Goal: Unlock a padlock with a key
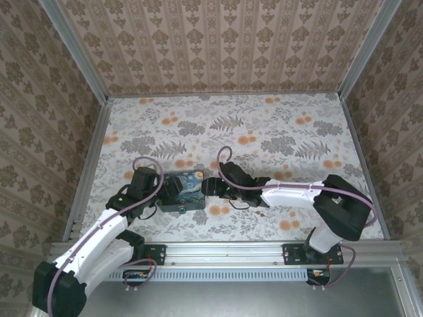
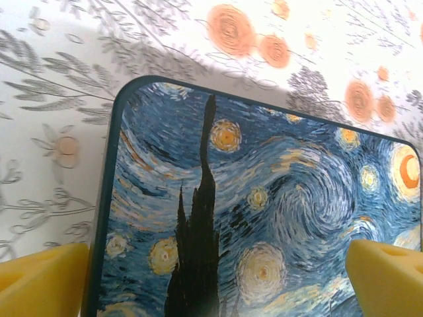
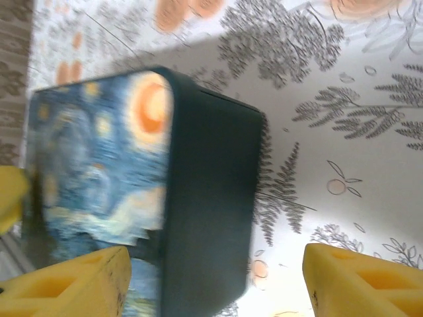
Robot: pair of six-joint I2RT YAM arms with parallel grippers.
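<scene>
The padlock and the key are hidden in all three views. A dark-blue box with a Starry Night lid (image 1: 188,185) lies near the table's front, between the two arms. My left gripper (image 1: 170,192) hangs over the box's left end, open wide. Its yellow fingertips (image 2: 41,282) straddle the lid (image 2: 264,198) with nothing gripped. My right gripper (image 1: 211,187) is at the box's right end and open. One yellow pad (image 3: 66,285) sits over the lid and the other over the table, with the box's dark side wall (image 3: 208,198) between them and a gap on the table side.
The table (image 1: 264,132) has a floral cover in grey and orange. Metal rails and patterned walls (image 1: 39,99) close it in on the left, right and back. A mounting rail (image 1: 225,252) runs along the front edge.
</scene>
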